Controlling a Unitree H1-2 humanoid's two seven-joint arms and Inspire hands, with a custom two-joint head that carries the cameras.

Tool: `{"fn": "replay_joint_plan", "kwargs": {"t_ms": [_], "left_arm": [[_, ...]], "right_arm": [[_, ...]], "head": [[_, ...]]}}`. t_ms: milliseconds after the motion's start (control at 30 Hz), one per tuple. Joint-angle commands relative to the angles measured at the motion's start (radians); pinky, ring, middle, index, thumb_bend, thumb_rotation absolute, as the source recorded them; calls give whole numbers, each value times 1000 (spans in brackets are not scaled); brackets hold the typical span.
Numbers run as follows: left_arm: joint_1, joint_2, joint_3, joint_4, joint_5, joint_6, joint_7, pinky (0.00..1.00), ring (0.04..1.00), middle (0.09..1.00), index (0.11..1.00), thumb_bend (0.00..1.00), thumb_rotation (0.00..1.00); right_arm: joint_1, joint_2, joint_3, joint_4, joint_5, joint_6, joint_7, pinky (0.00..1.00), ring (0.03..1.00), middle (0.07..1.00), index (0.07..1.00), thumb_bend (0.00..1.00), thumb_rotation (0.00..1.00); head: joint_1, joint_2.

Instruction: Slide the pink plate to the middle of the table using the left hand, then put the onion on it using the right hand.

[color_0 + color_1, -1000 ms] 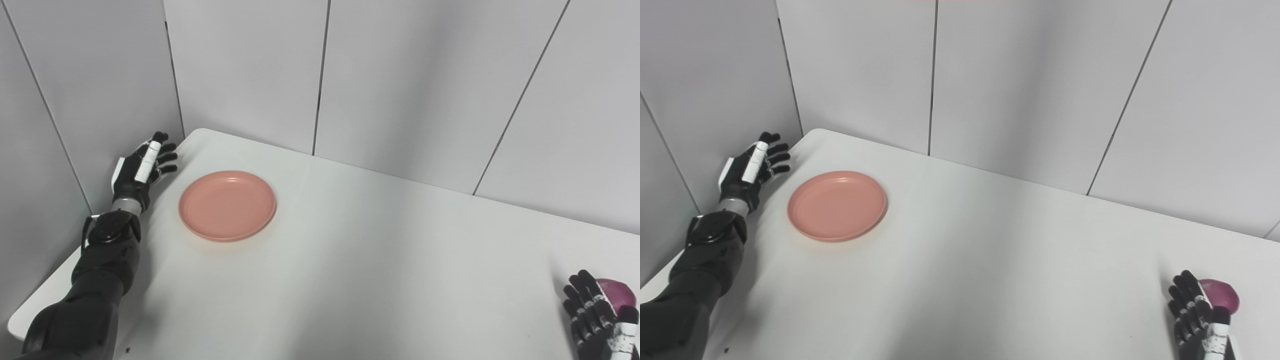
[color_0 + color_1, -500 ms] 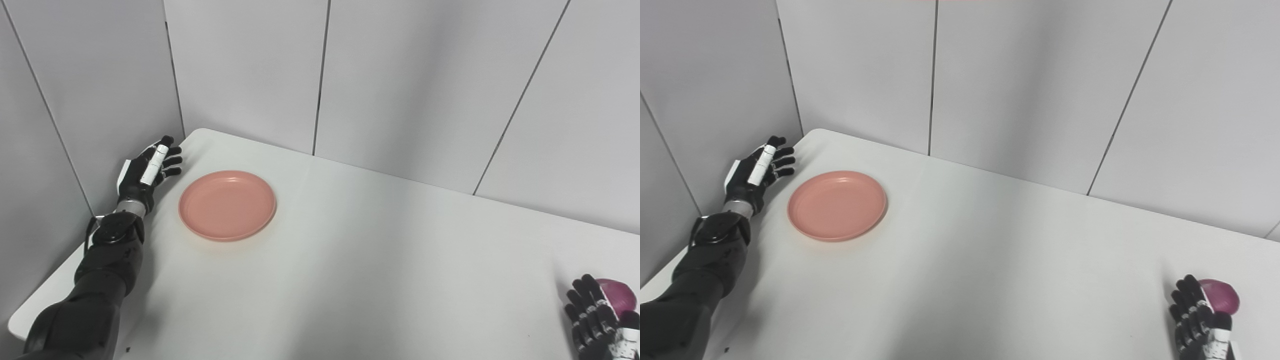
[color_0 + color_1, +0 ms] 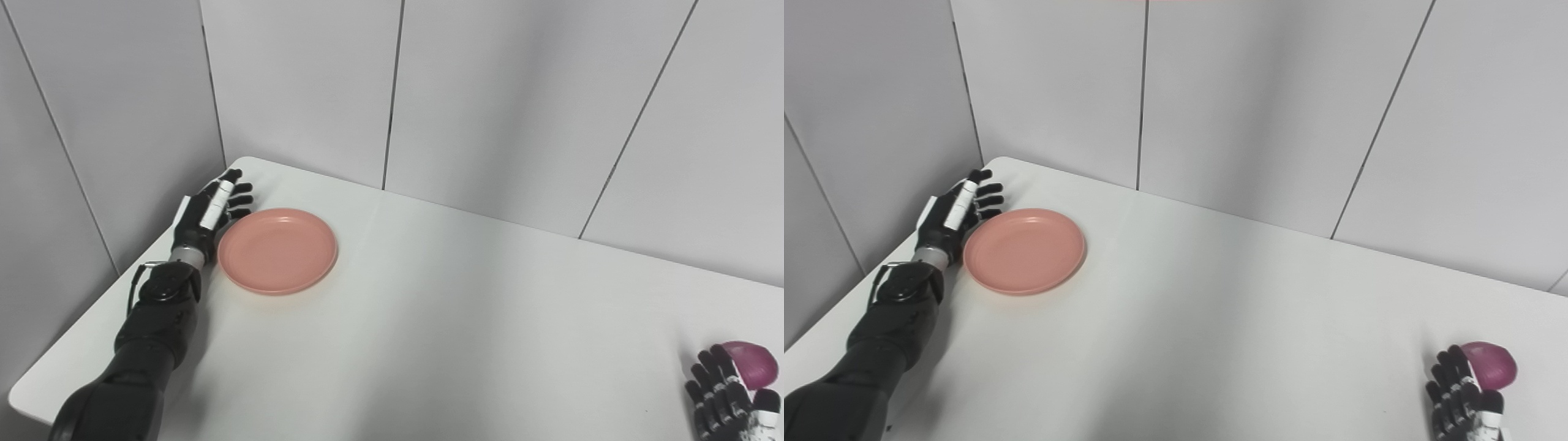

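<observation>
- Our white rectangular table (image 3: 441,343) carries everything.
- The round pink plastic plate (image 3: 277,250) sits near the table's far left corner, not at the middle; the slide looks barely begun.
- Our black left hand (image 3: 211,211), fingers spread and empty, stands against the plate's left rim.
- Our black right hand (image 3: 1461,398), fingers apart, waits just beside the onion, holding nothing.
- The purple rounded onion (image 3: 1491,369) lies on the table; placing it remains.

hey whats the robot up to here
The left hand, open with fingers spread, is at the far left edge of the pink plate, seemingly ready to push it toward the middle of the white table. The right hand waits open beside the purple onion at the near right corner, not holding it.
</observation>
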Motion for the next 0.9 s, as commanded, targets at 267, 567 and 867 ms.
{"fn": "replay_joint_plan", "kwargs": {"t_ms": [267, 567, 867], "left_arm": [[11, -50, -24, -150, 12, 111, -4, 701, 773, 813, 837, 891, 828], [30, -60, -21, -229, -15, 197, -30, 723, 781, 811, 857, 847, 846], [56, -106, -38, -341, -42, 284, -68, 707, 778, 805, 834, 824, 850]], "right_arm": [[39, 30, 10, 10, 10, 47, -10, 1000, 1000, 985, 989, 764, 1000], [36, 31, 6, 19, 19, 41, -6, 1000, 1000, 987, 994, 749, 1000], [36, 36, 11, 12, 8, 40, -12, 1000, 1000, 979, 980, 753, 1000]], "head": [[1, 6], [-2, 8], [-9, 13]]}}
